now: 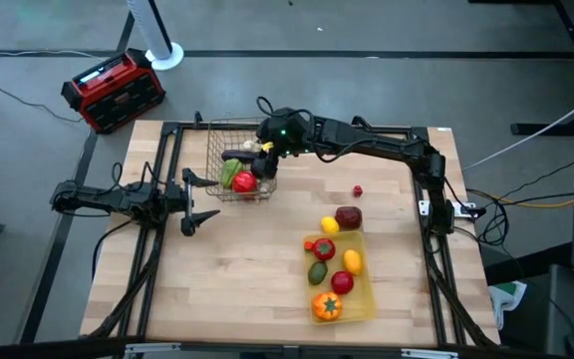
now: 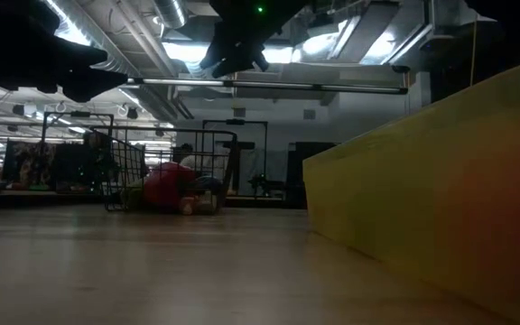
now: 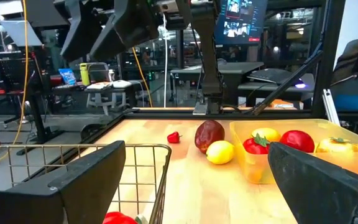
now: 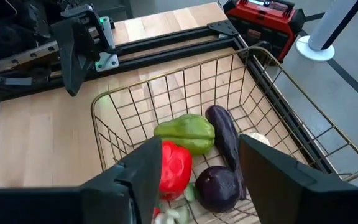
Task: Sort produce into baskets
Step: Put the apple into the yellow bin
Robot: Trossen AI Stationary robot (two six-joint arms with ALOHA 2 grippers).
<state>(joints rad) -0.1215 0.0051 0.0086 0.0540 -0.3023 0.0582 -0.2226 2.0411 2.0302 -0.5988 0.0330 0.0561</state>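
Right gripper (image 4: 194, 180) over wire basket (image 1: 229, 130), jaws parted, empty; we should lift straight (rim close). Left gripper (image 1: 195, 202) idles, spread.

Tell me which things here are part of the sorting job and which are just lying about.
Job: wire basket holding a green pepper, eggplant and red pepper; yellow tray of produce; loose small red piece; dark red fruit; right gripper over the basket, fingers apart.
Lying about: red-and-black box; white stand base.

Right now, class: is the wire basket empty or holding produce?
Holding produce: the wire basket contains a green pepper, eggplant and red pepper.
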